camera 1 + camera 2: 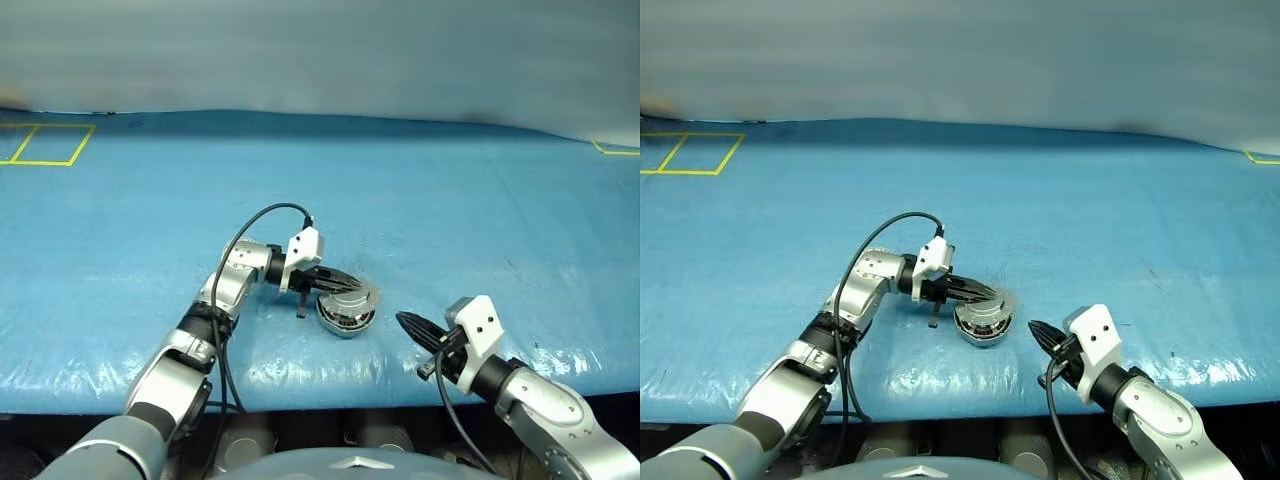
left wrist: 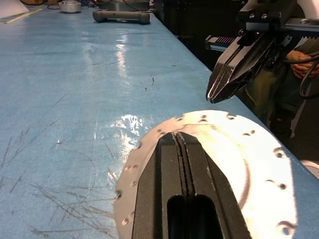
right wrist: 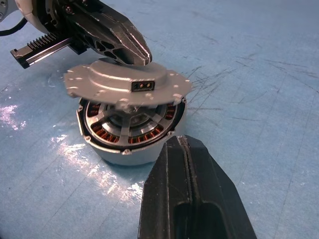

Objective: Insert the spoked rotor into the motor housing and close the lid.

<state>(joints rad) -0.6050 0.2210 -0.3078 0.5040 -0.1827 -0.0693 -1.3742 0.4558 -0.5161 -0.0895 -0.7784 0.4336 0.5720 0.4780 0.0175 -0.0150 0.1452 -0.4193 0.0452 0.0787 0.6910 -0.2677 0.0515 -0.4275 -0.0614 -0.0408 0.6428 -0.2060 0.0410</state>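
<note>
Looking down over our two arms, we see the short round grey metal motor housing (image 1: pixel 346 320) sitting on the blue plastic-covered surface (image 1: pixel 450 220), near its front edge and between our two hands. From the right wrist view, the small shiny silver spoked rotor (image 3: pixel 130 130) lies inside the housing, its spokes over the copper-brown ring of windings.

Above it, the round grey metal lid (image 3: pixel 127 82) with the notched rim is tilted partly open, not yet flat on the housing; a gap shows between its near edge and the housing's rim.

Our left gripper (image 1: pixel 350 283) reaches in from the left, its black fingers (image 3: pixel 117 37) pressed together with nothing between them. Their tips rest on top of the lid, over its far side as the right wrist view shows it; in the left wrist view the same closed fingers (image 2: pixel 184 194) lie across the pale disc of the lid.

Our right gripper (image 1: pixel 405 322) sits just to the right of the housing, apart from it, and points toward it. Its fingers (image 3: pixel 192 194) are pressed together too and carry nothing; their tips stand near the housing's wall without touching it.

In the left wrist view a person's hand (image 2: pixel 301 55) shows beyond the surface's edge, behind our right gripper.
</note>
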